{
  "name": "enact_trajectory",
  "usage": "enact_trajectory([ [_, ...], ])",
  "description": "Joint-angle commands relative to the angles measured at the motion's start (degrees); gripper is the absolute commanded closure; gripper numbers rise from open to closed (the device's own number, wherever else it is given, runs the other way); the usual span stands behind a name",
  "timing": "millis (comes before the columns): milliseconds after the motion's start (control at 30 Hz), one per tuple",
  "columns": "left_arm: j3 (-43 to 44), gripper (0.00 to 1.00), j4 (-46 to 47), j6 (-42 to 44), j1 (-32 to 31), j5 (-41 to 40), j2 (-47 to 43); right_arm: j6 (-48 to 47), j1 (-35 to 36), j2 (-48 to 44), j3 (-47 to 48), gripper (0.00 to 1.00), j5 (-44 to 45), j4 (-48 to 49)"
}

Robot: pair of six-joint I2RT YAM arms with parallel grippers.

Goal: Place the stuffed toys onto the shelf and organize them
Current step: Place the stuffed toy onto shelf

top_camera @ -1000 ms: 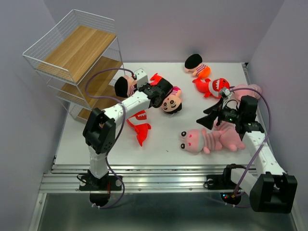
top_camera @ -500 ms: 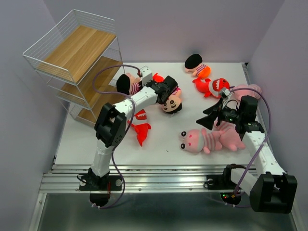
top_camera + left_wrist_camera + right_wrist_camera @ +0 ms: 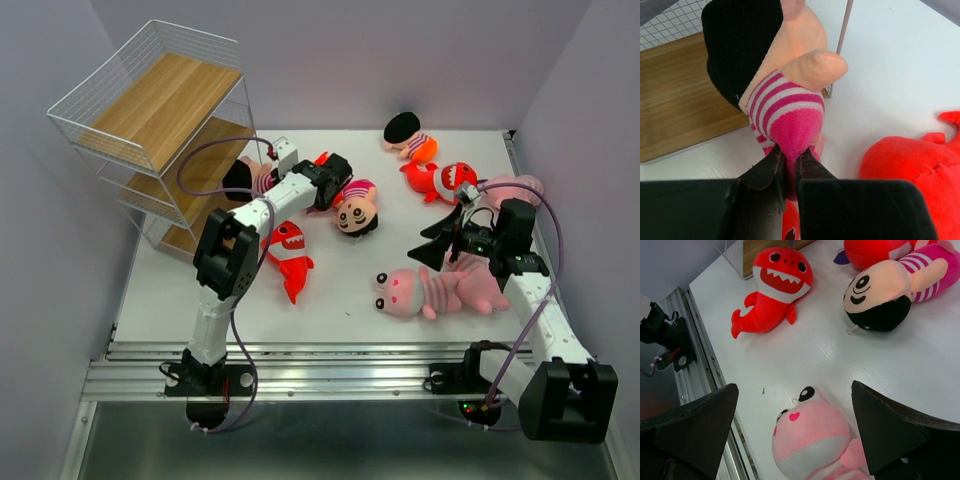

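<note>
My left gripper (image 3: pixel 276 183) is shut on the pink leg of a doll (image 3: pixel 243 177) with dark hair and pink-striped clothes. It holds the doll beside the lower boards of the shelf (image 3: pixel 160 110). In the left wrist view the doll (image 3: pixel 782 95) hangs from my closed left gripper (image 3: pixel 789 162), with a shelf board (image 3: pixel 680 105) behind it. My right gripper (image 3: pixel 440 240) is open and empty above a pink striped animal (image 3: pixel 425 292). In the right wrist view the right gripper (image 3: pixel 796 412) has its jaws wide apart over that animal's head (image 3: pixel 812 440).
On the table lie a second doll (image 3: pixel 355 208), a red shark (image 3: pixel 288 252), a red toy (image 3: pixel 325 160) under the left wrist, a doll (image 3: pixel 408 135) at the back, a red fish (image 3: pixel 447 180) and pink animals (image 3: pixel 515 190) at the right.
My left gripper has carried the doll leftwards, closer to the shelf, and the red shark below the arm shows more. The right arm has not moved.
</note>
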Motion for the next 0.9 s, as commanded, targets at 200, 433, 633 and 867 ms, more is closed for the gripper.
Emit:
enact_trajectory([
  [200, 0.63, 1.0, 6.42, 8.1, 4.62, -2.55, -0.34, -0.06, -0.45, -1.0, 1.14, 0.0, -1.83, 2.71],
  [433, 0.72, 1.0, 12.66, 15.13, 6.38, -1.58, -0.26, -0.23, -0.45, -0.83, 1.14, 0.0, -1.74, 2.71],
  [633, 1.33, 1.0, 13.98, 17.42, 7.78, -1.32, 0.45, -0.32, -0.45, -0.48, 1.23, 0.0, -1.48, 2.71],
  [867, -0.78, 1.0, 14.6, 16.55, 9.1, -0.44, 0.63, -0.41, -0.45, -0.21, 1.31, 0.0, -1.48, 2.71],
])
